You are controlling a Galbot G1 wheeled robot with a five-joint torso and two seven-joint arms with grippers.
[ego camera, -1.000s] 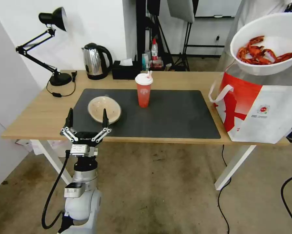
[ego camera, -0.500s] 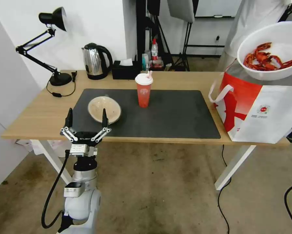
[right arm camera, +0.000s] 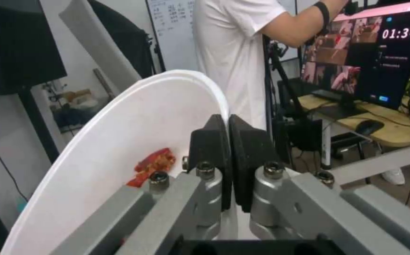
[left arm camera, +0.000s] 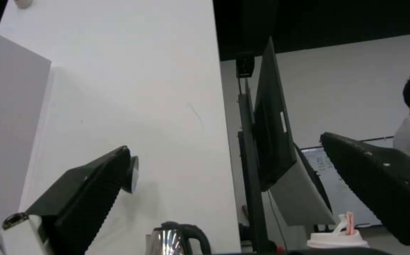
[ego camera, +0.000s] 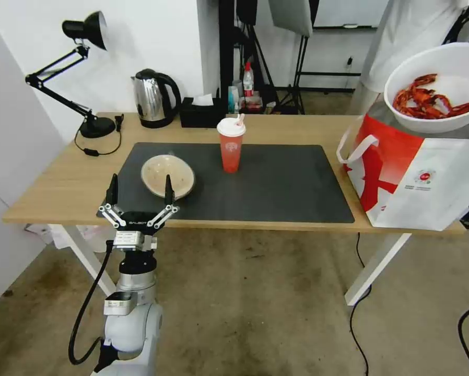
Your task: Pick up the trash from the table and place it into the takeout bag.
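The white round bowl (ego camera: 443,86), smooth and glossy, with red crayfish shells (ego camera: 428,102) heaped inside, hung in the air above the open mouth of the takeout bag (ego camera: 417,172). My right gripper (right arm camera: 228,138) had its two black ribbed pads pressed together on the bowl's thin rim, which ran up between them in the right wrist view, with a few shells (right arm camera: 153,166) showing against the bowl's pale inner wall (right arm camera: 120,159).

The bag, boxy with red-and-white panels, a small round logo and a white strap handle (ego camera: 355,149), stood at the right end of the tabletop (ego camera: 62,183), its near side at the front edge. On the large dark grey rectangular mat (ego camera: 276,188) the red drink cup (ego camera: 231,146), capped by a white lid with a straw, stood upright near the mat's back edge. The shallow beige bowl (ego camera: 167,176) sat by the mat's front left corner.

My left gripper (ego camera: 139,196) was raised just before the tabletop's front edge, its two slim black fingers wide apart and pointing upward, holding nothing, with the beige bowl just beyond them. Along the back edge stood a shiny steel kettle (ego camera: 152,98), a black tissue box (ego camera: 202,112) and a black jointed desk lamp (ego camera: 83,68).
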